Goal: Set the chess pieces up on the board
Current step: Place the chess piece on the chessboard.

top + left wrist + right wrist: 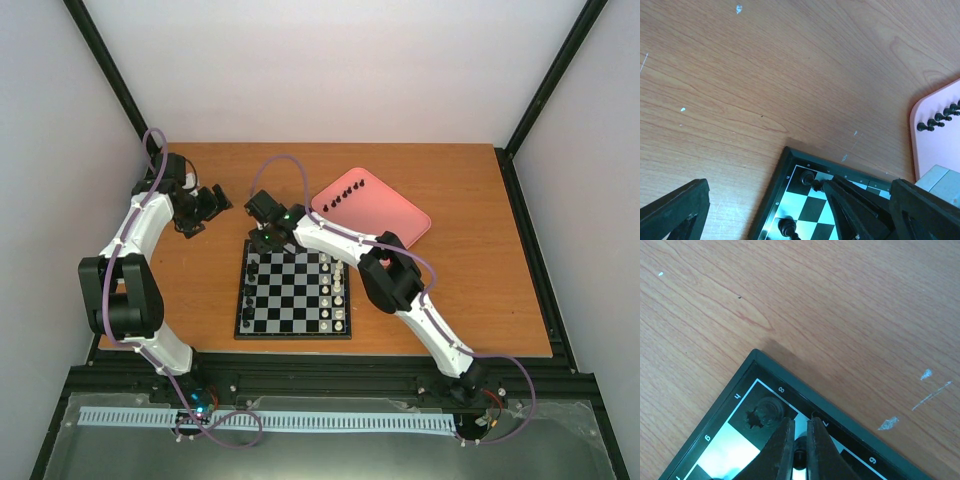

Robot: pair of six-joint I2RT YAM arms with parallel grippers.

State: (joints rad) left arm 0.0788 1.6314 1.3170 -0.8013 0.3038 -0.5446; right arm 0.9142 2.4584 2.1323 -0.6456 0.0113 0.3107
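Note:
The board point(292, 290) lies mid-table, with black chess pieces point(250, 285) down its left column. My right gripper point(268, 243) hangs over the board's far-left corner point(755, 357), shut point(800, 421) and empty over a tiny black chess piece point(800, 457) on the second square. Another black piece point(762, 414) stands on the corner square beside it. In the left wrist view the same corner piece point(806, 176) and another black piece point(816, 186) show. My left gripper point(205, 205) is open over bare table left of the board, its fingers point(675, 210) wide apart.
A pink tray point(395, 215) at the back right holds several black pieces point(345, 193), also seen in the left wrist view point(940, 117). White pieces point(338, 295) fill the board's right columns. The right arm point(390, 270) crosses the board's far right corner.

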